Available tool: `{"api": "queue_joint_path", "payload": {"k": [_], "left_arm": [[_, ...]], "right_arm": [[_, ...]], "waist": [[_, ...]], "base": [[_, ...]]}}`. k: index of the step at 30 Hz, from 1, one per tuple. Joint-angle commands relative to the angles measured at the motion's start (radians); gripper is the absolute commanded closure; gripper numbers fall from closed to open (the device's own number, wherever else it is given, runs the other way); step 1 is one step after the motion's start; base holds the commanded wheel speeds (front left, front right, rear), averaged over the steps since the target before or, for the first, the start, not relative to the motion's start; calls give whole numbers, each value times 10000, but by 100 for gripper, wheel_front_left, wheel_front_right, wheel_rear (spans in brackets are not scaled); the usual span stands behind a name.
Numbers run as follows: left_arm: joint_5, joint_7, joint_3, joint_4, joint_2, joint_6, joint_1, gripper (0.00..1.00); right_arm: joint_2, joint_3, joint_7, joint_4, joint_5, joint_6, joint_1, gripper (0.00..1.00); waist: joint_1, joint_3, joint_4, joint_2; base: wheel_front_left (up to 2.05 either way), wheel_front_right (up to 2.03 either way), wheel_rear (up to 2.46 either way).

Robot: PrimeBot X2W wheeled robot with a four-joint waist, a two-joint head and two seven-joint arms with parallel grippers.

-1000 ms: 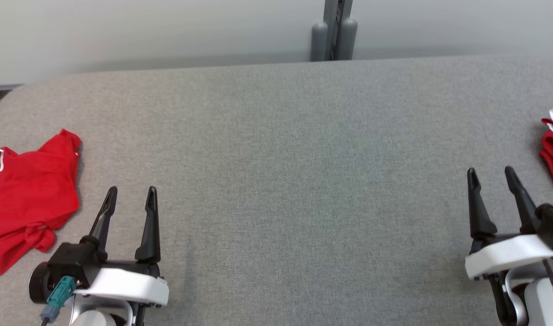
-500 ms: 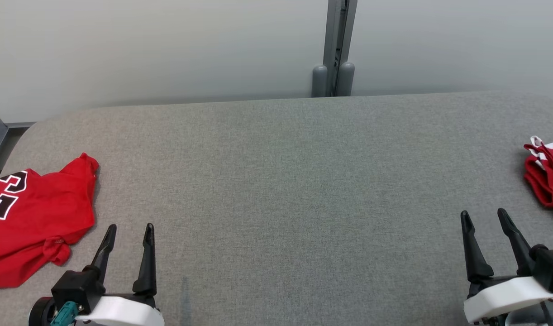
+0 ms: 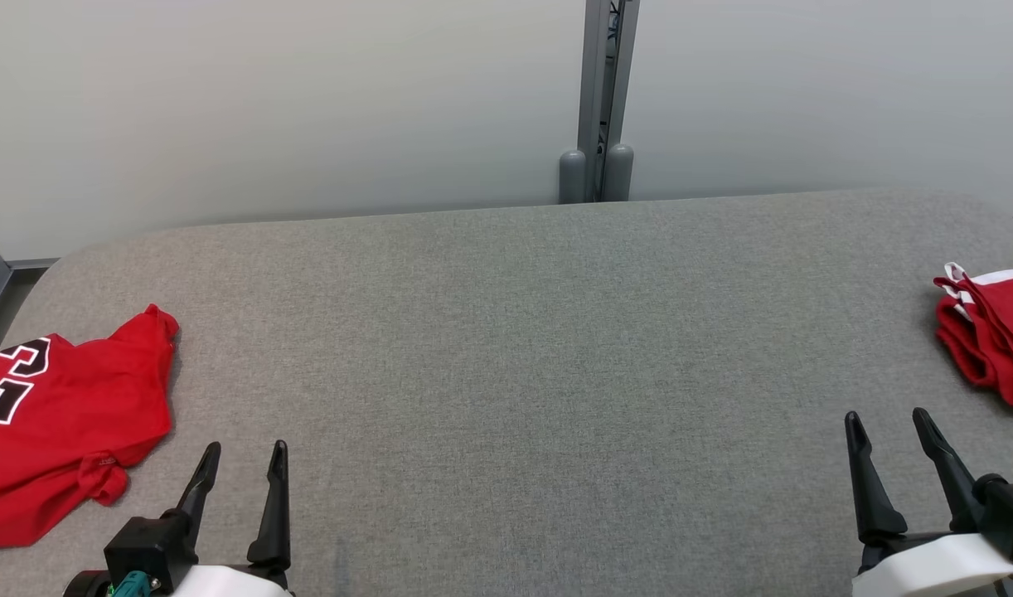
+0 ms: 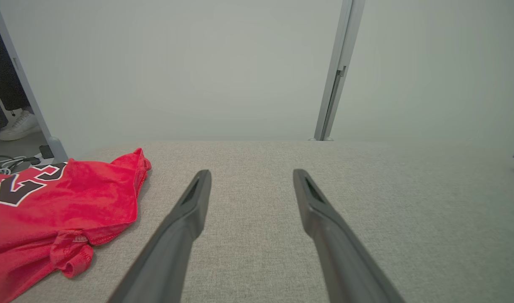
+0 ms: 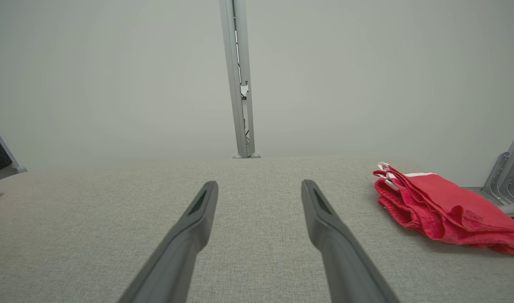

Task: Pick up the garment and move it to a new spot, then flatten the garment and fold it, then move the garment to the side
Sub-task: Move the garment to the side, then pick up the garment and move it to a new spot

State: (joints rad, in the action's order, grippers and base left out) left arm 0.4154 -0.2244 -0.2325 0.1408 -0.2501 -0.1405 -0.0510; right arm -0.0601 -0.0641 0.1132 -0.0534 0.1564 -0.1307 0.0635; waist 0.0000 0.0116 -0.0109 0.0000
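Two red garments lie at opposite ends of the grey worktop: a crumpled jersey with a black-and-white number at the far left, and a folded piece, red with white trim, at the far right edge. Both hands are spread wide and empty. The left hand sits low in the head view, near the jersey's hem but not touching it. The right hand is near the folded piece but apart from it.

Over the last second the whole head view has slid. More wall shows, the worktop's back edge sits lower, and both hands sink toward the bottom edge. That reads as the head tilting up rather than cloth moving, since the jersey keeps its shape. The folded piece is probably finished and the jersey comes next, so pickup has not begun.
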Motion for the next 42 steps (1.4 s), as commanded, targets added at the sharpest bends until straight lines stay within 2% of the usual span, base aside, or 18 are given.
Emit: {"api": "queue_joint_path", "payload": {"k": [1,26,31,36,37,42], "left_arm": [[40,7,-6,5,-67,2,-33,0],[230,-54,-99,33,-59,-71,197,0],[276,-105,-83,63,39,-72,372,0],[307,-171,-115,165,128,-23,544,0],[307,-171,-115,165,128,-23,544,0],[355,-249,-62,337,175,57,694,0]], "right_arm": [[-8,-75,-13,33,2,-1,74,0],[64,-119,94,0,14,-1,-81,0],[67,-65,49,159,49,-1,-54,0],[68,-43,4,280,65,-1,27,0],[68,-43,4,280,65,-1,27,0],[69,128,-49,329,97,-1,49,0]], "waist": [[0,5,-11,0],[0,-130,180,0],[0,-194,766,0],[0,-159,1687,0],[0,-159,1687,0],[0,-79,2637,0]], "base": [[0,0,0],[0,0,0],[0,0,0],[0,0,0],[0,0,0],[0,0,0]]}}
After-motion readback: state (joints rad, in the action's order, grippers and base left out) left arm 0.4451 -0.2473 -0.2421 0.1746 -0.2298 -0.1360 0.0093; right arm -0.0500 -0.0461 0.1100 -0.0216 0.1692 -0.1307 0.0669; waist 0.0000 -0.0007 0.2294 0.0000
